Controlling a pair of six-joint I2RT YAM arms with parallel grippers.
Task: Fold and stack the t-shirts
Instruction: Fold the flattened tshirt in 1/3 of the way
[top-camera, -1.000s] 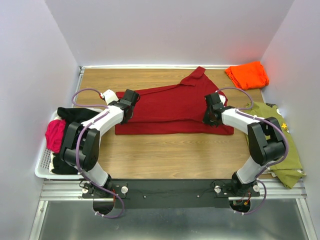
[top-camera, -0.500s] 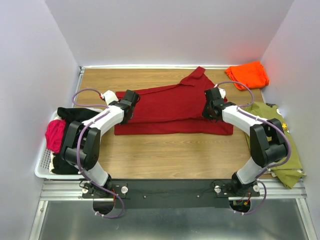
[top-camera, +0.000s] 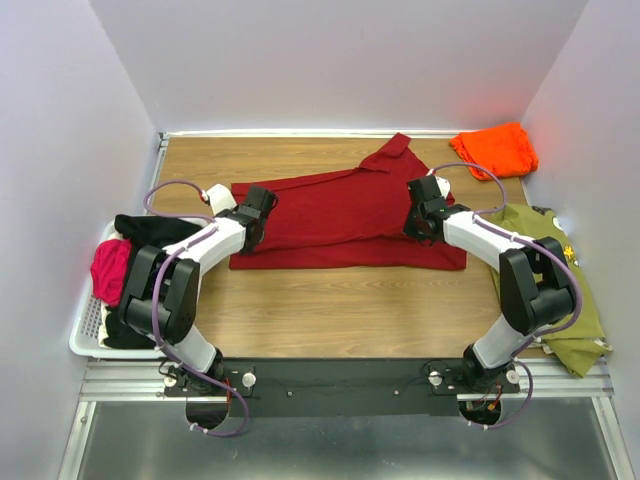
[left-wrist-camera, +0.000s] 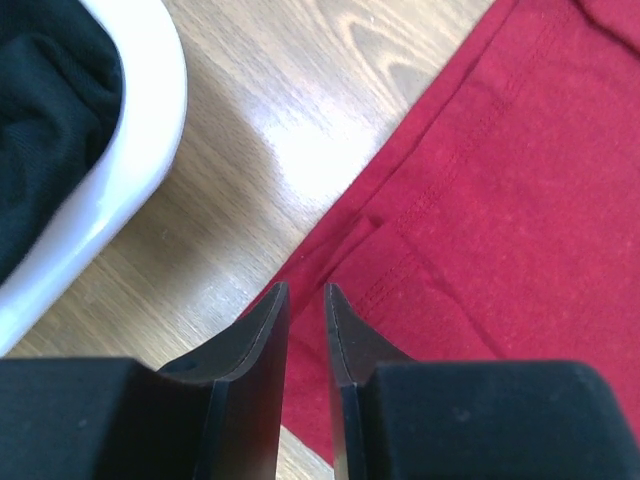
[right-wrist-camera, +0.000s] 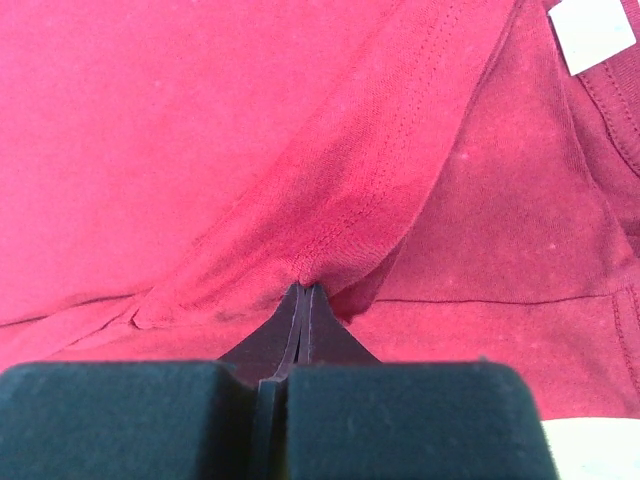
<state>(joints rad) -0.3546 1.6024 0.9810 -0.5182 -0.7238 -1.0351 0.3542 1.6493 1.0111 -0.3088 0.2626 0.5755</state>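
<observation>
- Right gripper (right-wrist-camera: 303, 295) — jaws together, pinching a raised fold of the dark red t-shirt (top-camera: 340, 215).
- Left gripper (left-wrist-camera: 305, 300) — jaws slightly apart, empty, over the shirt's left edge.
- Shirt lies mid-table, long axis left–right, spanning both grippers.
- White basket (top-camera: 80, 340), far left, holds a black garment (top-camera: 150, 229) and a pink garment (top-camera: 110, 268); orange t-shirt (top-camera: 495, 150) lies in the far right corner.

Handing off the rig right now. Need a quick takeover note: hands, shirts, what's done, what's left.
Left hand: open, empty, over the left edge of the dark red t-shirt.
Right hand: shut on a fold of that shirt near its right end.
Dark red t-shirt: mid-table, partly folded, one sleeve pointing to the back.
Orange t-shirt: heaped in the back right corner.
Done: a first fold on the red one.
Left: finish the red one, fold the orange if needed, stack them.
</observation>
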